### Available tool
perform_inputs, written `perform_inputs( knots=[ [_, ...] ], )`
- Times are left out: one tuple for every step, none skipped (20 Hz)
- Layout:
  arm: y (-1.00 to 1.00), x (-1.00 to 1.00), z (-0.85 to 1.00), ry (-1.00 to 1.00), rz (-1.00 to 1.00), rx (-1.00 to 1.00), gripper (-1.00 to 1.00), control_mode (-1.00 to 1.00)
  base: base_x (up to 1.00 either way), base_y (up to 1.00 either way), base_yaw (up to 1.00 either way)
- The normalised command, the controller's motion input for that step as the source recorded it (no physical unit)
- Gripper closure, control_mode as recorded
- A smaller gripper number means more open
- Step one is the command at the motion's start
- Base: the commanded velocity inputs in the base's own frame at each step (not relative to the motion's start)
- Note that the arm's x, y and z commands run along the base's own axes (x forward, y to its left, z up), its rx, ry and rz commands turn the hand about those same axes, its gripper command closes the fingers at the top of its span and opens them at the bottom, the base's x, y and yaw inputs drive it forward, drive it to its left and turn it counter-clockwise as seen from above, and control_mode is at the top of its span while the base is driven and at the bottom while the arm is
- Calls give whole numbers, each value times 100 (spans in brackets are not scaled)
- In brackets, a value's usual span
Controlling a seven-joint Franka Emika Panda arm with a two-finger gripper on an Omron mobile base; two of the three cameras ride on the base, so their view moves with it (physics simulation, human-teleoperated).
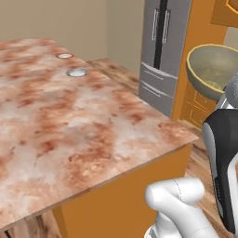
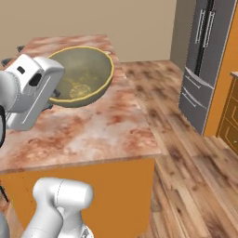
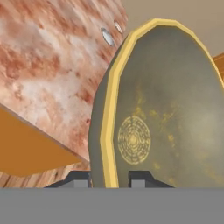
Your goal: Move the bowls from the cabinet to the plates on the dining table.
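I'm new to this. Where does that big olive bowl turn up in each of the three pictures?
Left base view: the bowl is at the right edge, upper half, tilted, in front of the orange cupboard.
Right base view: the bowl is upper left, above the table, beside the white hand.
Hand view: the bowl stands on edge, its rim between the gripper tips.
Shared landmark: the pink marbled table.

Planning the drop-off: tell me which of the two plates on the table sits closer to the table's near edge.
The grey-rimmed plate is the closer one on the dining table; the other plate lies beyond it, farther back.
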Motion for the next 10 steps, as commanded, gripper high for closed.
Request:
perform_inputs(
  knots=[
    [0, 0, 0, 0, 0, 0, 100, 100, 0, -76, 22],
    [0, 0, 0, 0, 0, 0, 100, 100, 0, -75, 23],
    [0, 0, 0, 0, 0, 0, 100, 100, 0, -75, 23],
    [0, 0, 0, 0, 0, 0, 100, 100, 0, -75, 23],
    [0, 0, 0, 0, 0, 0, 100, 100, 0, -75, 23],
    [0, 0, 0, 0, 0, 0, 100, 100, 0, -75, 23],
    [0, 0, 0, 0, 0, 0, 100, 100, 0, -75, 23],
    [0, 0, 0, 0, 0, 0, 100, 100, 0, -75, 23],
    [0, 0, 0, 0, 0, 0, 100, 100, 0, -76, 22],
    [0, 0, 0, 0, 0, 0, 100, 100, 0, -76, 22]
  ],
)
